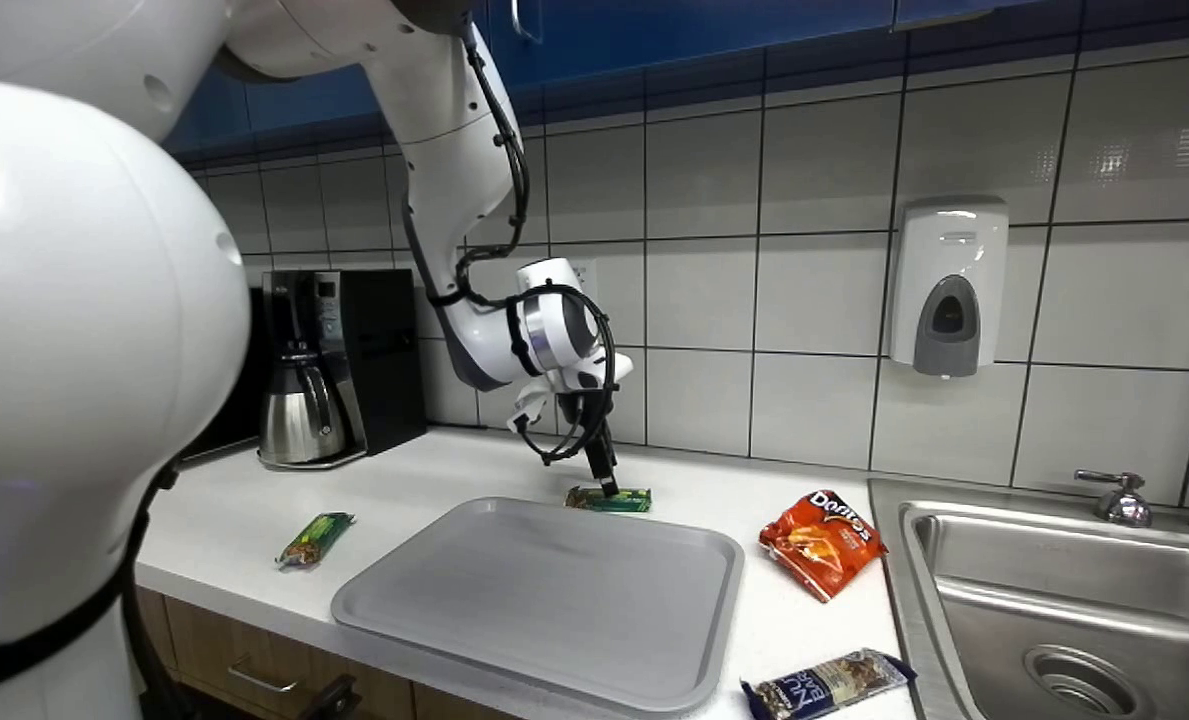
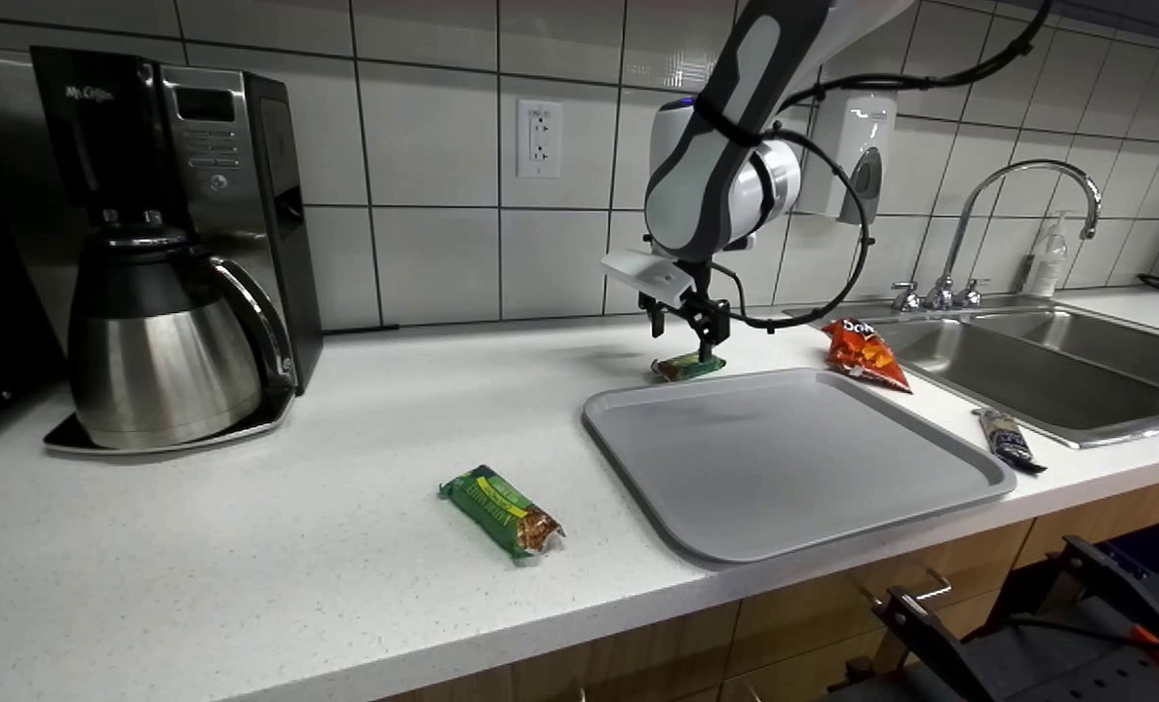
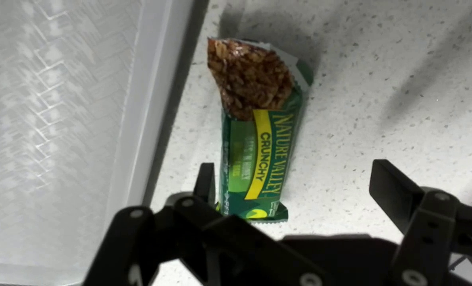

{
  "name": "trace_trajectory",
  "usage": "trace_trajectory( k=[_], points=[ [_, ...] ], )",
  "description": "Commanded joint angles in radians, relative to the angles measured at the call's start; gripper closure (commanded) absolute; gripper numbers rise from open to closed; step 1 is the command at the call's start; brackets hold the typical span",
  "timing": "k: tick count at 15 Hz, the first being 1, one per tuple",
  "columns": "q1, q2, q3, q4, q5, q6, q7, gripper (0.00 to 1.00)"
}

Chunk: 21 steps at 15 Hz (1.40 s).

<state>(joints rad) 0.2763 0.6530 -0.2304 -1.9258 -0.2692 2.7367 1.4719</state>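
Note:
My gripper point(image 3: 294, 178) is open and points down at the counter; it also shows in both exterior views point(image 1: 606, 478) point(image 2: 681, 341). A green Nature Valley bar point(image 3: 255, 159) lies on the counter between the spread fingers, close to the left finger in the wrist view. I cannot tell whether that finger touches it. The bar also shows in both exterior views point(image 1: 631, 501) point(image 2: 686, 368), just behind the grey tray point(image 1: 544, 600). The tray point(image 2: 793, 468) holds nothing. A second green bar point(image 1: 316, 540) lies on the counter on the coffee maker's side of the tray point(image 2: 501, 512).
A red Doritos bag point(image 1: 824, 545) and a dark-wrapped Nu Bar point(image 1: 829, 686) lie between tray and sink point(image 1: 1074, 570). A coffee maker point(image 2: 179, 292) stands at the far end. The tiled wall point(image 1: 699, 300) with a soap dispenser point(image 1: 952, 285) rises behind the counter.

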Motion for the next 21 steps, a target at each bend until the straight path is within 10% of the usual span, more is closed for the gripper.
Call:
trace_trajectory(
  k=[1,21],
  points=[
    [0.013,-0.059,-0.007,-0.062,0.009,0.029,-0.034,0.00],
    [0.017,-0.355,-0.024,-0.372,-0.055,0.055,-0.048,0.00]
  ],
)
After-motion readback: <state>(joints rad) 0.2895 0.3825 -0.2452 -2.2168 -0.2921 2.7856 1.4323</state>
